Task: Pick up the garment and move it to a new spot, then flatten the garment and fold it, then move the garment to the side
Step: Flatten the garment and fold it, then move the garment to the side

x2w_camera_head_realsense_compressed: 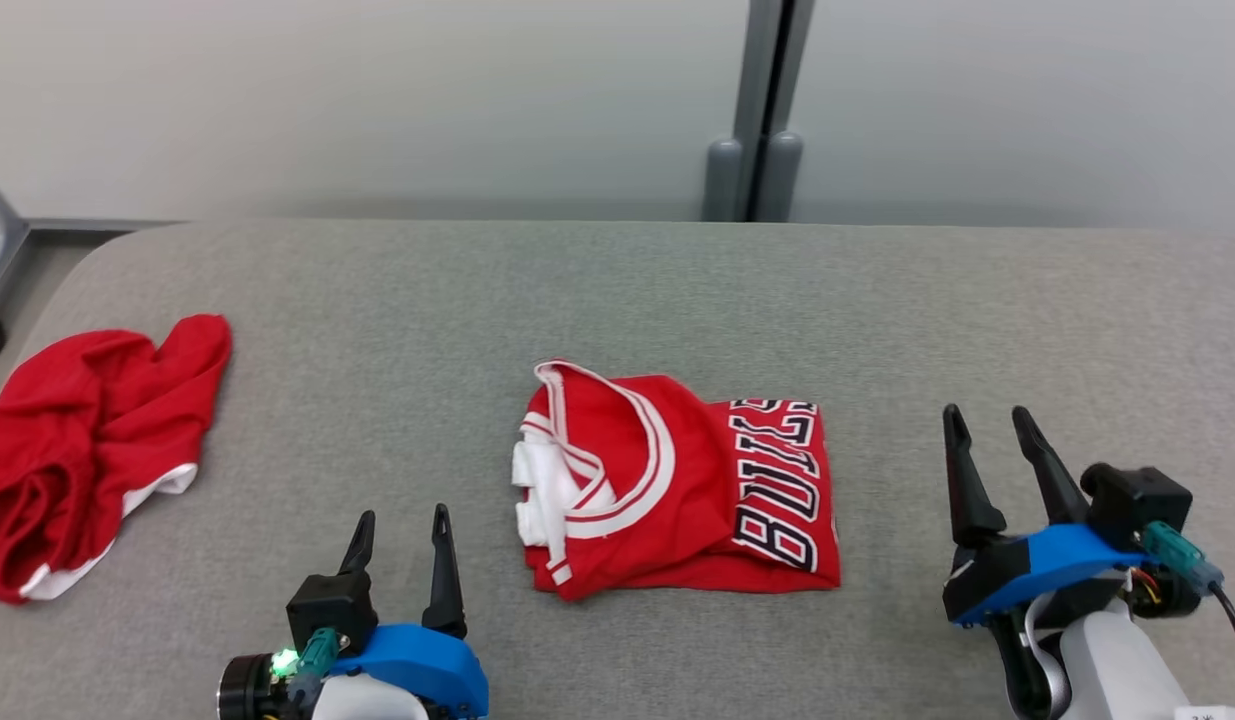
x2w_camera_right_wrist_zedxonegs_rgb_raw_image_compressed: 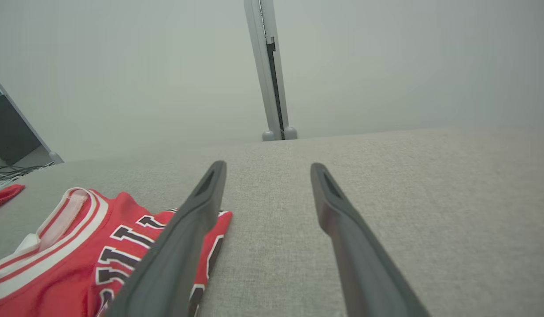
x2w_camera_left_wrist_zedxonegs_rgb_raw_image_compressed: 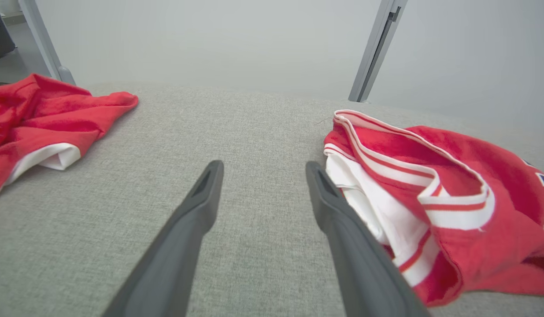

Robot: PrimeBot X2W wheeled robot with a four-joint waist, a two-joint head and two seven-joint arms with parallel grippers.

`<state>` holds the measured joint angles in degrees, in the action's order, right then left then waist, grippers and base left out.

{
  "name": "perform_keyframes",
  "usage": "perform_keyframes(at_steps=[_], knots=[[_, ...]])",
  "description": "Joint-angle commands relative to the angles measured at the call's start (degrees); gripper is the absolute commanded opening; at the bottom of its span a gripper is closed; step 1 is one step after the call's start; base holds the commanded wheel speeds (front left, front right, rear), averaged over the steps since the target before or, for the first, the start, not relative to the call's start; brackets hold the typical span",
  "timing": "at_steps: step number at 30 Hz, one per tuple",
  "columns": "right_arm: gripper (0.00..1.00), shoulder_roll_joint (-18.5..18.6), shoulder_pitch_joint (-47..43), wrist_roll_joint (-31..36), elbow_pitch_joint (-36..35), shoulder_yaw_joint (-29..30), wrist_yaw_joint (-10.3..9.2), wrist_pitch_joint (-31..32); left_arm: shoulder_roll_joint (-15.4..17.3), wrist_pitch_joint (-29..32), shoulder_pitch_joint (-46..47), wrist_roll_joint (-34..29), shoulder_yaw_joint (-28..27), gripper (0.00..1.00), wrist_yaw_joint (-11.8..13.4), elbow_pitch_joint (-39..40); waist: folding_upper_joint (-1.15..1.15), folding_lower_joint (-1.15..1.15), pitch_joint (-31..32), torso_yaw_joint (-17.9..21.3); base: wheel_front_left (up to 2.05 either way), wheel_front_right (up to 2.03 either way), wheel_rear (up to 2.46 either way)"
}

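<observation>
Jersey (x2w_camera_head_realsense_compressed: 677,485) folded at mid-table, both grippers spread and empty

A red jersey is seen lying in a compact folded stack near the middle of a grey cloth-covered table (x2w_camera_head_realsense_compressed: 617,290). Its white-and-red striped collar and a patch of white lining are turned toward the robot's left, while black-and-white block lettering runs down the side toward the robot's right. The edges of the stack are roughly squared, though the collar end is bunched and stands a little proud of the rest.

The left gripper (x2w_camera_head_realsense_compressed: 404,512) is held low at the near edge of the table, beside the collar end of the jersey and apart from it. Its two dark fingers are spread, and nothing is caught between them. In the left wrist view bare grey fabric is shown in the gap, with the collar lying just past the right-hand finger.

The right gripper (x2w_camera_head_realsense_compressed: 987,410) is held on the other side, near the lettered end but clear of it. Its fingers are likewise parted and nothing is gripped. In the right wrist view the lettered corner is partly covered by the left-hand finger; whether they touch cannot be told there.

A second red cloth (x2w_camera_head_realsense_compressed: 87,440) with white trim is left crumpled at the far left of the table, well apart from the jersey. Behind the table a pale wall (x2w_camera_head_realsense_compressed: 377,100) is divided by a grey post (x2w_camera_head_realsense_compressed: 767,110).
</observation>
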<state>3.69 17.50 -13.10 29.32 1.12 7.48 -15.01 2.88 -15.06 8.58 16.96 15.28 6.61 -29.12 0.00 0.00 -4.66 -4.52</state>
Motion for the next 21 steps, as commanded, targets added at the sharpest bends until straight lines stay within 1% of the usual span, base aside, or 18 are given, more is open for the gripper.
perform_keyframes(at_steps=[1,4,8,14,21], knots=[[1.0,-0.3,-1.5,1.4,-0.1,1.0,0.02,-0.2,0.0,-0.2,-0.6,-0.6,-0.9,1.0,0.2,0.3,0.0,0.0,1.1,1.8,0.0,0.0,0.0],[1.0,-0.6,-3.0,3.4,0.2,2.5,0.02,-0.3,0.0,-0.2,-1.5,-1.5,-2.0,1.0,0.2,0.3,0.0,0.0,1.9,3.4,0.0,0.0,0.0],[1.0,-0.7,-5.1,6.1,0.4,3.0,0.01,-0.2,0.0,-0.1,-2.9,-2.7,-3.4,1.0,-0.1,0.1,0.0,0.0,3.4,5.1,0.0,0.0,0.0],[1.0,-0.7,-7.5,5.8,0.5,2.1,0.01,-0.2,0.0,-0.2,-5.4,-4.2,-5.7,1.0,-0.3,0.8,0.0,0.0,4.7,7.2,0.0,0.0,0.0],[1.0,-0.7,-8.7,5.5,1.0,1.3,0.02,-0.2,0.0,-0.2,-7.1,-5.1,-6.6,1.0,-0.9,1.1,0.0,0.0,5.0,7.6,0.0,0.0,0.0]])
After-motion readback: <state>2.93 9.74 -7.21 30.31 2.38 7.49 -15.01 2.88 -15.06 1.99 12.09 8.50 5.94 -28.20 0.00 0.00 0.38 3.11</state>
